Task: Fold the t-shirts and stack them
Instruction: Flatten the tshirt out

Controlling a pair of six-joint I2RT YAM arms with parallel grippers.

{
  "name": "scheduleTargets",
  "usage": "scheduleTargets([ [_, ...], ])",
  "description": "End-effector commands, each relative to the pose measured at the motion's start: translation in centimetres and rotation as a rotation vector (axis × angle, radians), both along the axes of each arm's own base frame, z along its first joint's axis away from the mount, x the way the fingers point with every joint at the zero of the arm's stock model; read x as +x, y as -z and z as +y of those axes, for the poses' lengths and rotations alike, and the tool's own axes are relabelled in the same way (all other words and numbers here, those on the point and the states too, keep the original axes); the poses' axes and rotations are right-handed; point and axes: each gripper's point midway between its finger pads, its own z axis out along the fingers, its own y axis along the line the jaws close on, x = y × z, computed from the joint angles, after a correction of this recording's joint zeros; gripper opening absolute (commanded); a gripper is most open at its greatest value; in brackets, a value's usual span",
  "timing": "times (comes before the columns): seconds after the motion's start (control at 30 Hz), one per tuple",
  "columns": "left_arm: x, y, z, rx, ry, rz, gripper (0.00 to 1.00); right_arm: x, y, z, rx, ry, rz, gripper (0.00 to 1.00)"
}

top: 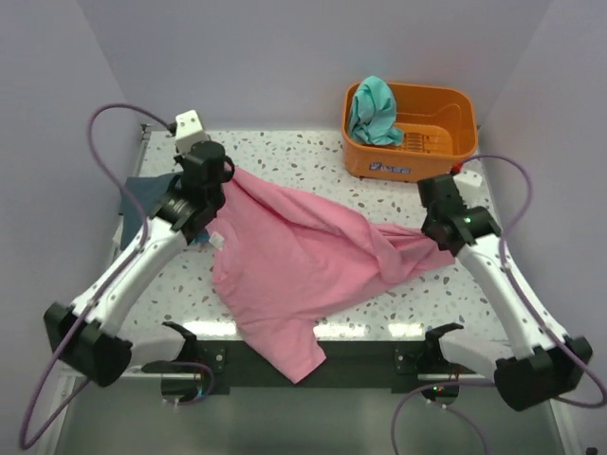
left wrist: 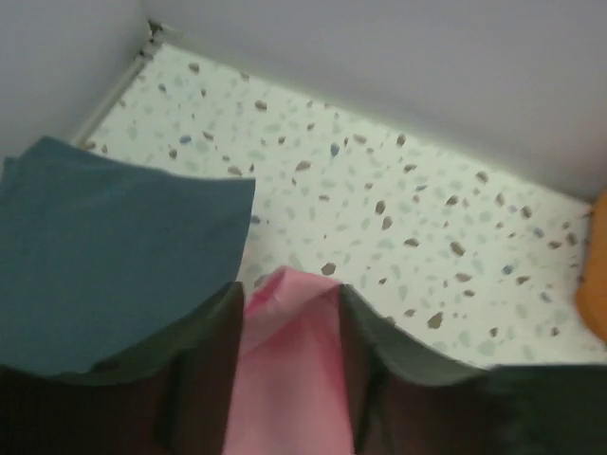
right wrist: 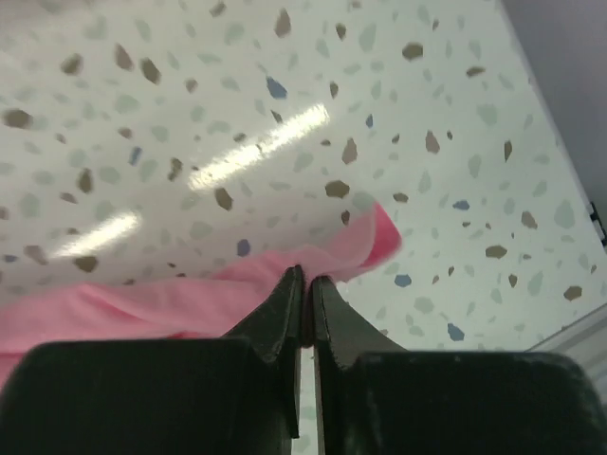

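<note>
The pink t-shirt [top: 294, 261] is stretched between both grippers above the speckled table, its lower part draping over the near edge. My left gripper [top: 211, 185] is partly open at its left end; in the left wrist view the pink cloth [left wrist: 289, 370] fills the gap between the fingers. My right gripper [top: 438, 227] is shut on its right end; the right wrist view shows a pink edge [right wrist: 351, 251] pinched at the tips. The dark slate t-shirt [top: 147, 194] lies flat at the far left, also in the left wrist view [left wrist: 104, 256]. The teal t-shirt [top: 372, 111] hangs over the basket rim.
An orange plastic basket [top: 432, 133] stands at the back right of the table. Walls close in at the back and both sides. Purple cables loop beside each arm.
</note>
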Motion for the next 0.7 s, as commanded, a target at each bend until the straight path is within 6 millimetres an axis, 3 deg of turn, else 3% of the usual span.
scheduleTargets([
  [0.0,5.0,5.9,-1.7,-0.015,0.113,0.107,0.59,2.7,1.5,-1.6,0.027,0.119,-0.049,0.1],
  [0.03,6.7,7.5,-2.8,-0.003,0.139,0.147,0.91,3.9,3.7,-1.2,0.027,0.088,0.046,0.18],
  [0.07,7.3,8.1,-3.0,0.005,0.141,0.164,1.0,4.4,3.6,-1.5,0.031,0.103,0.063,0.3],
  [0.1,7.7,8.3,-3.2,0.003,0.14,0.176,1.0,4.7,4.1,-1.9,0.021,0.112,0.09,0.5],
  [0.17,7.7,8.7,-3.4,0.006,0.143,0.214,1.0,5.0,4.2,-1.8,0.009,0.093,0.104,0.66],
  [0.23,6.2,9.3,-3.9,-0.026,0.192,0.228,1.0,4.5,4.6,-1.8,0.012,0.088,0.098,0.96],
  [0.27,5.5,9.9,-4.3,-0.039,0.225,0.236,1.0,4.5,4.1,-1.2,0.048,0.056,0.057,0.97],
  [0.3,4.5,10.6,-4.9,-0.065,0.26,0.246,1.0,3.8,5.3,-0.8,0.07,0.032,0.078,0.99],
  [0.33,2.5,12.5,-5.6,-0.086,0.323,0.278,1.0,3.5,5.7,-0.2,0.09,-0.004,0.082,0.99],
  [0.37,1.4,13.6,-5.9,-0.101,0.342,0.294,1.0,3.7,6.3,1.7,0.168,-0.093,0.075,0.99],
  [0.4,0.0,14.8,-6.7,-0.122,0.365,0.314,1.0,2.6,7.8,2.5,0.201,-0.139,0.099,0.99],
  [0.43,-2.1,17.3,-6.7,-0.127,0.381,0.362,1.0,2.2,8.6,3.4,0.228,-0.19,0.111,0.99],
  [0.47,-3.4,18.5,-7.5,-0.135,0.41,0.386,1.0,1.5,10.3,5.3,0.311,-0.276,0.133,0.99],
  [0.53,-5.9,21.4,-8.6,-0.154,0.466,0.438,1.0,0.7,11.9,6.4,0.37,-0.292,0.148,0.99],
  [0.63,-8.1,24.4,-10.6,-0.171,0.55,0.498,1.0,-0.2,14.7,7.8,0.439,-0.332,0.189,0.99],
  [0.67,-8.2,25.1,-10.8,-0.176,0.562,0.511,1.0,0.3,15.0,8.2,0.442,-0.344,0.175,0.99],
])
